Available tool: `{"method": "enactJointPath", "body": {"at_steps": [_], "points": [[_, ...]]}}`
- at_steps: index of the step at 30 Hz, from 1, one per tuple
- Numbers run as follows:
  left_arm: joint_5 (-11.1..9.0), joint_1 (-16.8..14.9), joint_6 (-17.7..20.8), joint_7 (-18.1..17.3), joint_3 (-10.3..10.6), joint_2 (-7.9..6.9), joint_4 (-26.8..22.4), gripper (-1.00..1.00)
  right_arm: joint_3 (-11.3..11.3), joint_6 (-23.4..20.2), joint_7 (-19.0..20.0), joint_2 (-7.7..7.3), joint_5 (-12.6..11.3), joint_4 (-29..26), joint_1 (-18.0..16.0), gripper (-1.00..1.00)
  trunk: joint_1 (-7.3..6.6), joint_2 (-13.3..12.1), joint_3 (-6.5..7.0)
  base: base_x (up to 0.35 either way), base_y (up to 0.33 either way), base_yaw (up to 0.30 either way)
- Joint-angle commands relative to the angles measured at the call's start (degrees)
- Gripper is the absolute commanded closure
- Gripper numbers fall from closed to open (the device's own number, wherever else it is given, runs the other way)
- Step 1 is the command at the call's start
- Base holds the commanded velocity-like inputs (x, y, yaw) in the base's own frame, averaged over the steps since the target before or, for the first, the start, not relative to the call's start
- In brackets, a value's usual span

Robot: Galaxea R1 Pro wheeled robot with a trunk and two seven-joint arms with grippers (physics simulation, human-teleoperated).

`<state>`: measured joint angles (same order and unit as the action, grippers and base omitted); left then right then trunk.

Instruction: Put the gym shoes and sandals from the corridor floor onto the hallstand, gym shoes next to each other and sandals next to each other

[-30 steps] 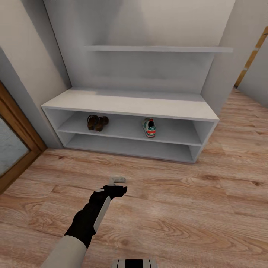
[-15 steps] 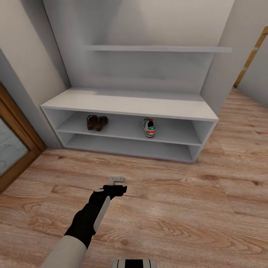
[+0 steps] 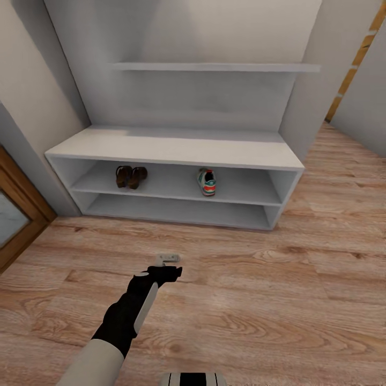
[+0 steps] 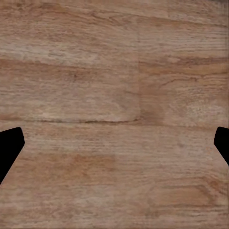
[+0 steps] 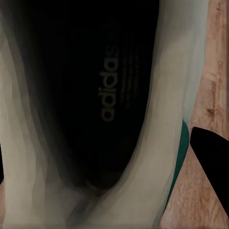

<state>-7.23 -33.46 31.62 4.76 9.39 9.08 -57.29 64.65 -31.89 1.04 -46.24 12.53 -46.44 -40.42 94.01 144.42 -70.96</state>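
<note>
At the far left of the head view a wood-framed door (image 3: 13, 214) stands against the wall, and next to it the hallstand (image 3: 177, 147) fills the alcove, with its wide bench top, two open low shelves beneath and a wall shelf (image 3: 214, 67) above. On the upper of the two low shelves, toward the left end, the two sandals (image 3: 130, 176) sit side by side, touching or nearly so. Further right on the same shelf, well apart from them, one gym shoe (image 3: 206, 182) stands alone with its heel toward the camera. In front of the unit the corridor floor (image 3: 279, 300) stretches bare, and over it the left arm reaches forward; the left gripper (image 3: 168, 260) hangs above the planks with its fingers spread wide and nothing between them, as the left wrist view confirms, where the two dark fingertips (image 4: 9, 148) sit at opposite edges over plain wood grain. The right wrist view looks straight down into the dark opening of the second gym shoe (image 5: 109, 114), its white lining and a green stripe very close to the lens, with a dark fingertip (image 5: 212, 157) beside its outer wall; the right gripper seems to be clamped on this shoe, though the grip itself is hidden.
</note>
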Motion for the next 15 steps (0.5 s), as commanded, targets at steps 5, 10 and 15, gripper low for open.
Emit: {"method": "enactJointPath", "body": {"at_steps": [5, 10, 15], "points": [[-0.7, 0.09, -7.0, -0.09, -0.05, -1.77, -0.01, -1.0, -0.03, -0.21, 0.1, 0.08, 0.58, -0.05, -0.1, 1.0, -0.01, 0.02, -0.18, 0.0, 0.0, -0.085], [-0.81, 0.51, -14.44, -11.36, -0.1, -6.34, 1.9, -1.0, -0.09, -0.18, 0.25, 0.1, 0.64, 0.23, -0.1, 1.0, -0.01, 0.02, -0.2, 0.0, 0.0, -0.017], [-0.79, 0.58, -17.58, -22.4, -0.36, -10.16, 3.8, -1.0, -0.19, -0.12, 0.41, 0.12, 0.49, 0.46, -0.1, 1.0, -0.01, 0.02, -0.21, 0.0, 0.0, -0.002]]}}
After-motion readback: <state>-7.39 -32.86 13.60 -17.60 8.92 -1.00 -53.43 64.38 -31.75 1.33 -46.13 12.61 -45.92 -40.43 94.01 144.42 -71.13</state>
